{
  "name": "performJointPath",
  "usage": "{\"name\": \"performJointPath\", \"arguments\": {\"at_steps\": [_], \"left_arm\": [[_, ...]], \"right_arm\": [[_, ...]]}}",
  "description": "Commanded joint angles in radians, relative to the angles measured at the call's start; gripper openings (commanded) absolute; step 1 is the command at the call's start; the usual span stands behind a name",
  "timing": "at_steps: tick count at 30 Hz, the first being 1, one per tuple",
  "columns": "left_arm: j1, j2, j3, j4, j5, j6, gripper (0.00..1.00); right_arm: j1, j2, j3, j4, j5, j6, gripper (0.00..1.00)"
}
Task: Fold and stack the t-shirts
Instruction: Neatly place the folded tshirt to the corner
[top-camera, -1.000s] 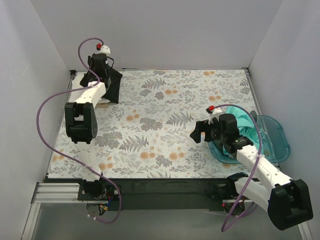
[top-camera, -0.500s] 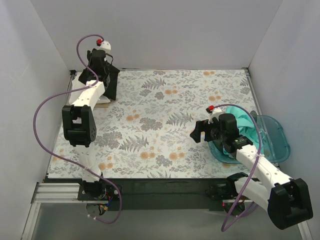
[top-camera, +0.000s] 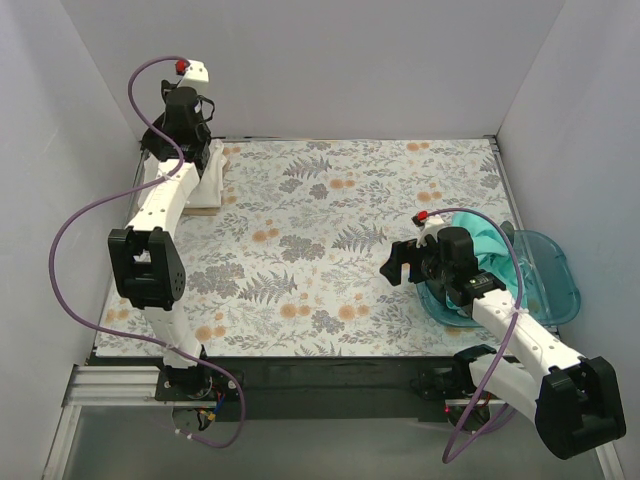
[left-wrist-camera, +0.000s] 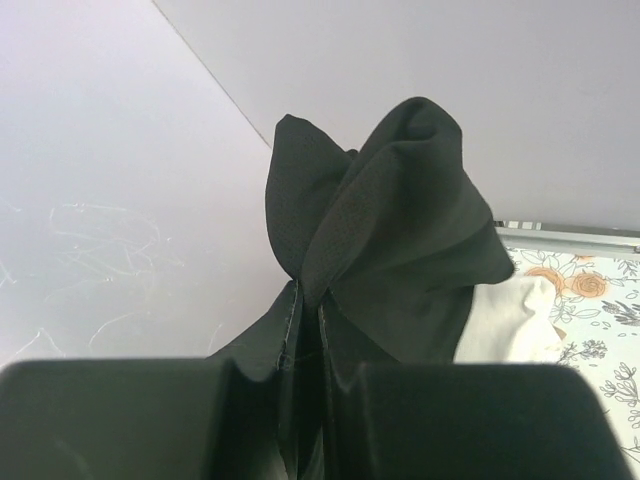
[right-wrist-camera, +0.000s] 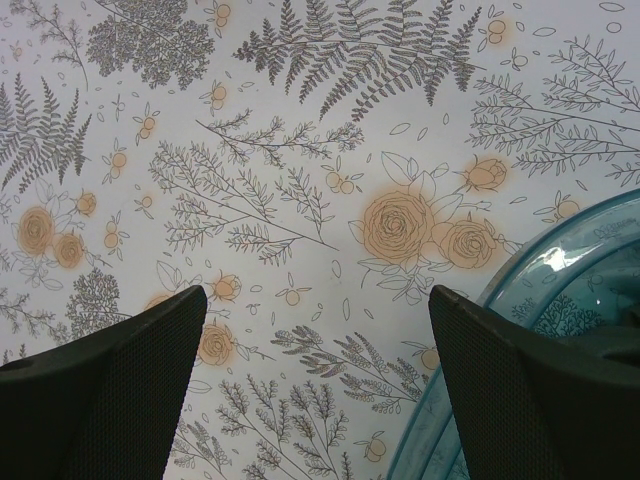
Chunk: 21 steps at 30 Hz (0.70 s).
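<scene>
One black t-shirt (left-wrist-camera: 390, 230) gripped at the far left corner.
It is clamped in the closed left gripper (left-wrist-camera: 305, 355) near the white t-shirt (left-wrist-camera: 505, 320); the right gripper (right-wrist-camera: 315, 310) is spread wide beside the bin (right-wrist-camera: 545, 300).

Floral table cover (top-camera: 330, 230) lies flat; translucent blue bin (top-camera: 556, 266) rests at its right edge.

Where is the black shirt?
In the top view, the black shirt is pinched in the left gripper at the table's far left corner, above the white shirt.
</scene>
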<state>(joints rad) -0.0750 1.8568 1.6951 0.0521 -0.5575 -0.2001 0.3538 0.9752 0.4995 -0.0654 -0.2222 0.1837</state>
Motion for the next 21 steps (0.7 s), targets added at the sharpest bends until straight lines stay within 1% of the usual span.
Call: {"name": "performJointPath", "arguments": {"at_steps": [1,11,12,16,21], "left_arm": [[0.003,-0.065,0.005,-0.006,0.019,-0.016,0.0],[0.003,-0.068,0.02,-0.047,0.033,-0.079,0.0],[0.003,-0.071,0.02,-0.075,0.04,-0.088,0.0],[0.001,-0.074,0.026,-0.103,0.06,-0.134,0.0],[0.001,-0.068,0.009,-0.112,0.057,-0.142,0.0]], "right_arm": [[-0.006,-0.001,-0.021,-0.053,0.032,-0.001,0.98],[-0.004,-0.009,-0.021,-0.056,0.032,-0.001,0.98],[-0.006,-0.007,-0.021,-0.056,0.03,-0.001,0.98],[-0.006,-0.009,-0.019,-0.054,0.023,-0.001,0.98],[-0.006,-0.015,-0.026,-0.054,0.023,-0.001,0.98]]}}
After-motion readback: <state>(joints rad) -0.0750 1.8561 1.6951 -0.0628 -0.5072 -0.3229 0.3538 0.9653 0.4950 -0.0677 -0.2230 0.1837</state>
